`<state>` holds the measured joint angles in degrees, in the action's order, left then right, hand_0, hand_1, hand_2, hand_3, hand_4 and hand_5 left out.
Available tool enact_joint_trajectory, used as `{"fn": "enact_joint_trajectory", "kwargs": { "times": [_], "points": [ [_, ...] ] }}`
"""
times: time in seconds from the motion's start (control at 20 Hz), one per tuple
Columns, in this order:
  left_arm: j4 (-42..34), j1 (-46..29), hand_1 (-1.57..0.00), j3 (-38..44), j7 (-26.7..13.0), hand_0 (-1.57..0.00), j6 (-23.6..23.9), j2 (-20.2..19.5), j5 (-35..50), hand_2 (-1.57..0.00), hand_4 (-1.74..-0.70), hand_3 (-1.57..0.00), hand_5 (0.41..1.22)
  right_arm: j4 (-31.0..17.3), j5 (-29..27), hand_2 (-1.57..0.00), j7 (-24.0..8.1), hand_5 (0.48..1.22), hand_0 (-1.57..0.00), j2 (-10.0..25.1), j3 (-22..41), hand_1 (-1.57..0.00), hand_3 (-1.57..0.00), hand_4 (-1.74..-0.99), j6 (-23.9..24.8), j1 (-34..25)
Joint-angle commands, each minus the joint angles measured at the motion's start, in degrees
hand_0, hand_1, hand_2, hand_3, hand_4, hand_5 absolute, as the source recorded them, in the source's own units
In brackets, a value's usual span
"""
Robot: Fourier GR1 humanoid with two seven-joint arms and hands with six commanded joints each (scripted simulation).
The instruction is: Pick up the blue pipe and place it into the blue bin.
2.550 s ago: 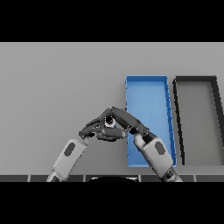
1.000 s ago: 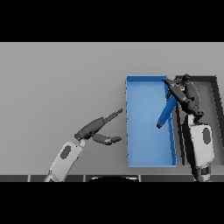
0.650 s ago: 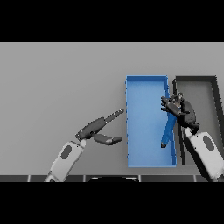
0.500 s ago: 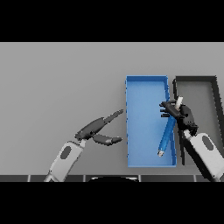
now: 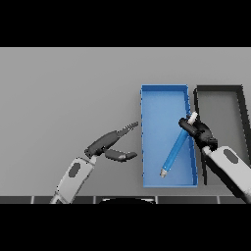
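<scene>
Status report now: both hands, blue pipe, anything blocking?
Left hand open, idle on table. Right hand shut on blue pipe, slanted inside blue rectangular bin. Nothing blocking.

So the plain grey tabletop has two things sitting on it: a shallow rectangular blue bin and, just beside it on the right, a matching dark grey bin.

One blue pipe, one blue bin, one dark bin, two hands

Blue pipe slanted inside blue bin, right hand at its upper end; left hand open over grey table; dark bin beside.
</scene>
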<state>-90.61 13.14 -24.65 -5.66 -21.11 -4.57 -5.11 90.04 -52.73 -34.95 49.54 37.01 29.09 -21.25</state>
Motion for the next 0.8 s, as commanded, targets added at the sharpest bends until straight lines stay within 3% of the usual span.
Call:
{"fn": "enact_joint_trajectory", "kwargs": {
  "times": [0.0,0.1,0.2,0.45,0.55,0.75],
  "points": [
    [-0.2,0.0,0.00,-0.2,-0.1,0.00,0.2,0.2,-0.1,0.00,-0.88,0.00,0.486,-0.5,0.3,-0.10,0.0,0.884,-0.11,0.9,1.6,-0.10,-0.07,-1.141,-0.8,-1.1],
    [-0.6,-0.6,0.00,-0.3,0.3,0.00,0.2,0.0,-0.2,0.00,-0.88,0.00,0.480,-1.0,0.8,-0.06,0.0,0.829,-0.07,1.9,3.9,-0.07,-0.04,-1.131,-1.0,-2.5],
    [-0.7,-1.0,0.00,-0.4,0.4,0.00,0.4,-0.2,-0.6,0.00,-0.88,0.00,0.476,-1.3,0.5,-0.08,0.0,0.792,-0.38,2.3,4.6,-0.18,-0.03,-1.144,-1.1,-2.9],
    [-1.7,-1.1,0.00,-0.6,-0.2,0.00,0.7,0.0,-0.6,0.00,-0.88,0.00,0.476,-1.1,-0.3,-0.03,1.6,0.809,-0.12,1.4,4.1,-0.06,-0.01,-1.154,-1.8,-2.3],
    [-1.3,-0.4,0.00,-0.1,-1.5,0.00,0.6,0.1,0.0,0.00,-0.89,0.00,0.478,0.0,-0.2,-0.02,1.7,0.804,-0.21,2.5,3.9,-0.10,0.00,-1.152,-1.9,-1.7],
    [-1.0,-0.1,0.00,-0.3,-1.6,0.00,0.9,0.6,-0.4,0.00,-0.89,0.00,0.480,-1.4,0.3,-0.02,1.9,0.798,-0.21,1.6,4.2,-0.10,0.00,-1.152,-2.2,-3.0]
  ]
}}
